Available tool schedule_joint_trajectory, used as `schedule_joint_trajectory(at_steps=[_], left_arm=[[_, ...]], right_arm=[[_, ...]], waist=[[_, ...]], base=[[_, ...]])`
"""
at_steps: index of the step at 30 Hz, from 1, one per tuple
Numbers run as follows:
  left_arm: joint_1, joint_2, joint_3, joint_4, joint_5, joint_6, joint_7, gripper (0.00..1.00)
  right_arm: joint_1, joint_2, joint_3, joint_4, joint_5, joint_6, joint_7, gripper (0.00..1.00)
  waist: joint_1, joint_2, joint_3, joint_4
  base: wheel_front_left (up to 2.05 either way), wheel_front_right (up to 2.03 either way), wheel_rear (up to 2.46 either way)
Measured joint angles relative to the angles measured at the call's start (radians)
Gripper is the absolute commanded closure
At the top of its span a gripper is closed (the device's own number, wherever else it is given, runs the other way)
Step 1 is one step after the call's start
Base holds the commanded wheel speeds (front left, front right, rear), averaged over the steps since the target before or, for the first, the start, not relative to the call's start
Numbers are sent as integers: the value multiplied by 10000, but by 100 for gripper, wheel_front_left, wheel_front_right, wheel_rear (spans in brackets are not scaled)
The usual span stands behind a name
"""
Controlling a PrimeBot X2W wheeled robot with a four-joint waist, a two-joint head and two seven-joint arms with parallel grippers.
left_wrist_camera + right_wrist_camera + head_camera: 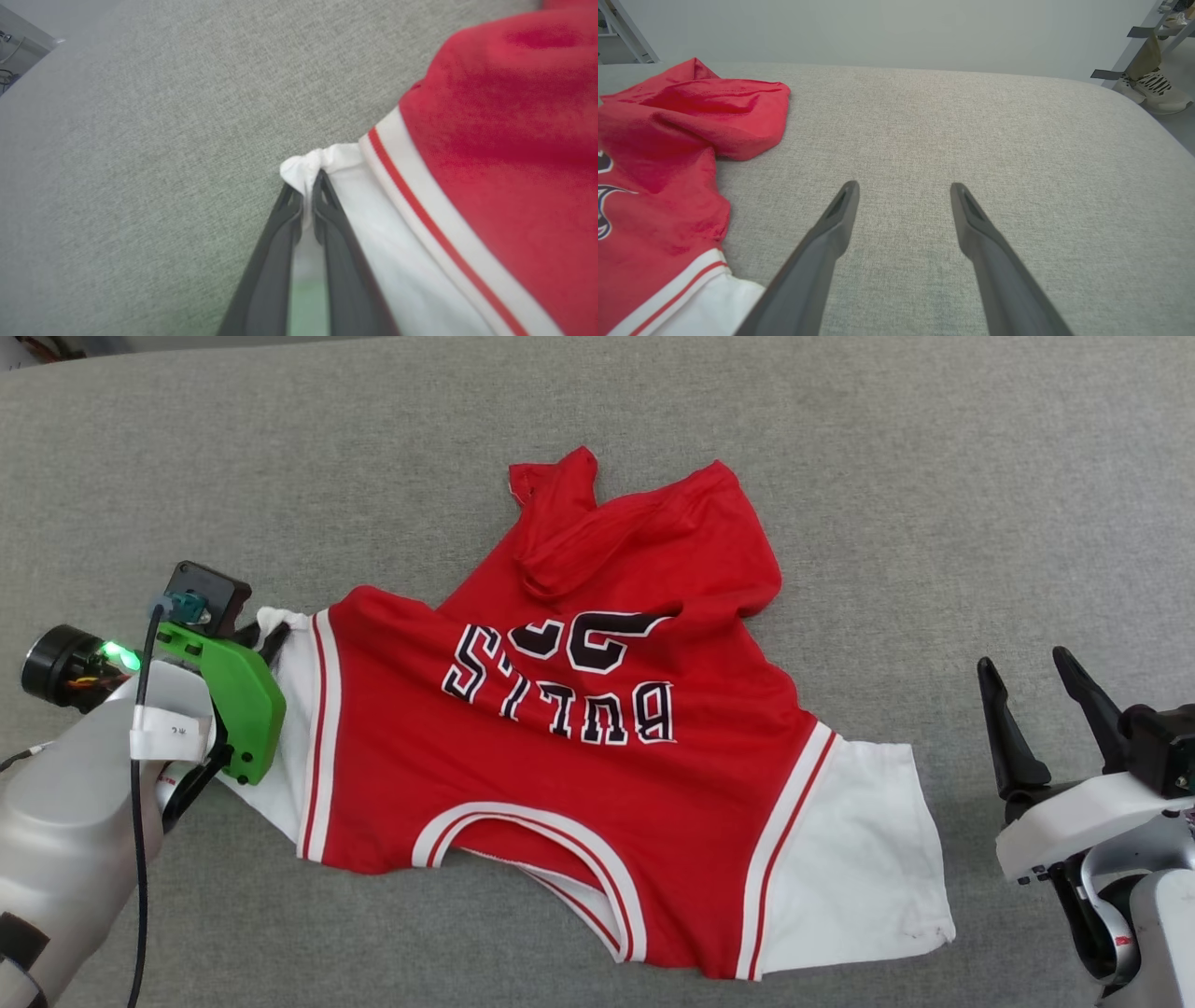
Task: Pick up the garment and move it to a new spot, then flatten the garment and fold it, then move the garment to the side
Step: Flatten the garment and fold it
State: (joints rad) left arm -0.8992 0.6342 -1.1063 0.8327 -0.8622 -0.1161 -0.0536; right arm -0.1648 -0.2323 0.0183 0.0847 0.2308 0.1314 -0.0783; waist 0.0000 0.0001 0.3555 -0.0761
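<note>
The garment is a red jersey T-shirt with white sleeves, lying spread on the grey padded surface, lettering up and neck opening toward me. Its hem end is bunched at the far side. My left gripper is at the shirt's left sleeve. In the left wrist view this gripper is shut on a pinch of the white sleeve edge of the garment. My right gripper stands open to the right of the other sleeve, apart from the cloth. The right wrist view shows it over bare surface, the garment to its left.
The grey surface stretches bare to the right of the shirt, ending in a rounded edge. Beyond that edge stand shoes on the floor beside a rack leg. A pale wall rises behind the surface.
</note>
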Motion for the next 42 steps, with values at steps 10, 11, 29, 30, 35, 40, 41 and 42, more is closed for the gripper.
schedule_joint_trajectory(at_steps=[10, 11, 29, 30, 35, 40, 41, 42], left_arm=[[-862, 775, 186, -867, -1306, -115, 1108, 0], [-865, 1014, 167, -1269, -1641, -115, 1532, 0], [-739, 2102, -817, -3193, -3417, -100, 5438, 0], [-727, 2069, -890, -3135, -3411, -100, 5509, 0], [-711, 2044, -1083, -2819, -2895, -102, 5743, 0], [-665, 2006, -1104, -2591, -2811, -121, 5822, 1], [-652, 1988, -1101, -2564, -2817, -121, 5816, 67], [-623, 1981, -1108, -2543, -2813, -121, 5768, 100]], right_arm=[[238, 35, -117, 36, -2, 0, -58, 0], [257, 50, -117, 38, -2, 0, -58, 0], [62, -46, 75, -35, 21, 0, -71, 0], [23, -48, 82, -27, 21, 0, -96, 0], [-39, -54, 121, 6, 25, 0, -148, 0], [-42, -67, 121, 69, 25, 0, -161, 0], [-42, -77, 115, 86, 25, 0, -174, 0], [-42, -94, 100, 102, 25, 0, -174, 0]], waist=[[0, 0, -586, 574], [0, 0, -634, 632], [0, 0, -143, 578], [-1, 0, -96, 536], [-1, 0, 99, 321], [-1, 0, 153, 175], [-1, 0, 130, 167], [-1, 0, 81, 163]], base=[[0, 0, 0], [0, 0, 0], [0, 0, 0], [0, 0, 0], [0, 0, 0], [0, 0, 0], [0, 0, 0], [0, 0, 0]])
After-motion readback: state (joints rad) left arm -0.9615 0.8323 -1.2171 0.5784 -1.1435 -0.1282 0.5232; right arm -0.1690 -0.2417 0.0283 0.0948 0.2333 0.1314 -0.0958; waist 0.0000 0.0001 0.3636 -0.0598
